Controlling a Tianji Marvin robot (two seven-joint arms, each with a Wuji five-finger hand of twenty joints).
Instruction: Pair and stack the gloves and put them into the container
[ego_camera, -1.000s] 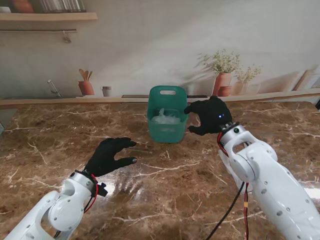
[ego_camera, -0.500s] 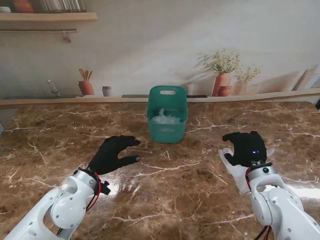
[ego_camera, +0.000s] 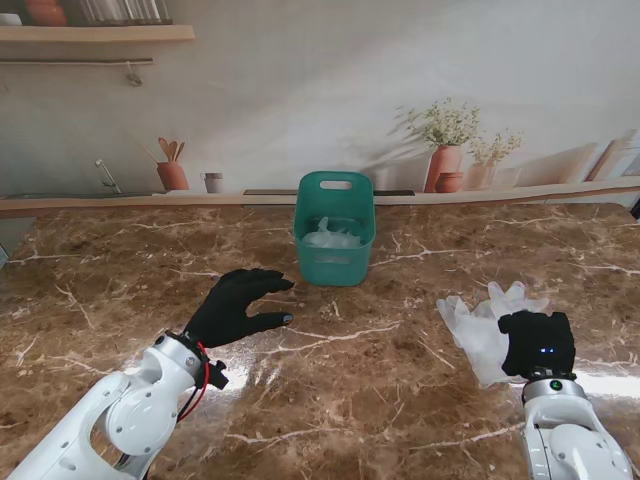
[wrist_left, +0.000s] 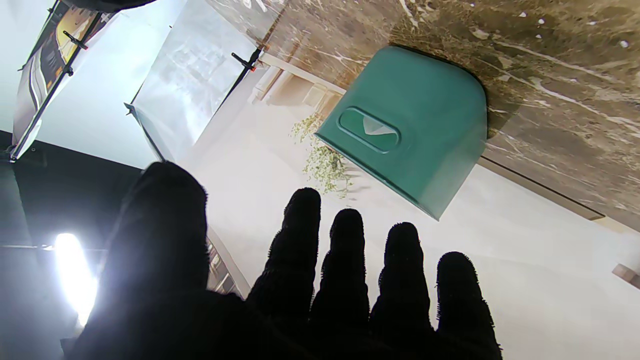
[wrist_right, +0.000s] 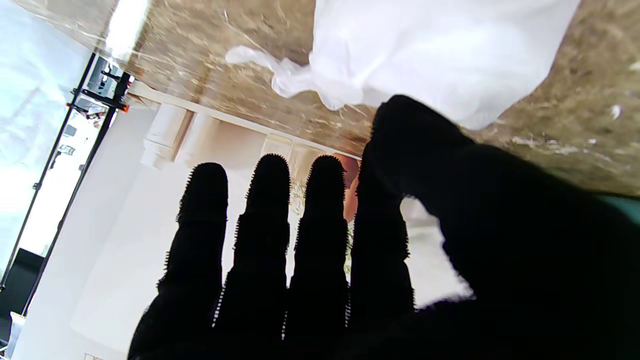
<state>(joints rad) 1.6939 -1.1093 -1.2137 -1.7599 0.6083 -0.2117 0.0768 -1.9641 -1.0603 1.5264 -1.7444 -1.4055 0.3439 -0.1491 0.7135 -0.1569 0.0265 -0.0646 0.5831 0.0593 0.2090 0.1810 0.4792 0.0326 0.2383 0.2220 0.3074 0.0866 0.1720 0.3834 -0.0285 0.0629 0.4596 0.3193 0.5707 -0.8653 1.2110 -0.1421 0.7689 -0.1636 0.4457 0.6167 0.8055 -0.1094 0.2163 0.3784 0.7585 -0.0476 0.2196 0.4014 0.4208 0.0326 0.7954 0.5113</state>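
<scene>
Translucent white gloves (ego_camera: 480, 325) lie right of the green container (ego_camera: 335, 243), under my open right hand (ego_camera: 537, 343); left hand (ego_camera: 237, 306) idle, open. Right wrist view: gloves (wrist_right: 430, 50) beside my thumb. Next, I judge: grasp them.

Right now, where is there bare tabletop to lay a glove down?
Bare marble table spans between the left hand and the white gloves, nearer to me than the green container. Both sides of the container are free. Crowded: under the right hand, over the gloves.
</scene>
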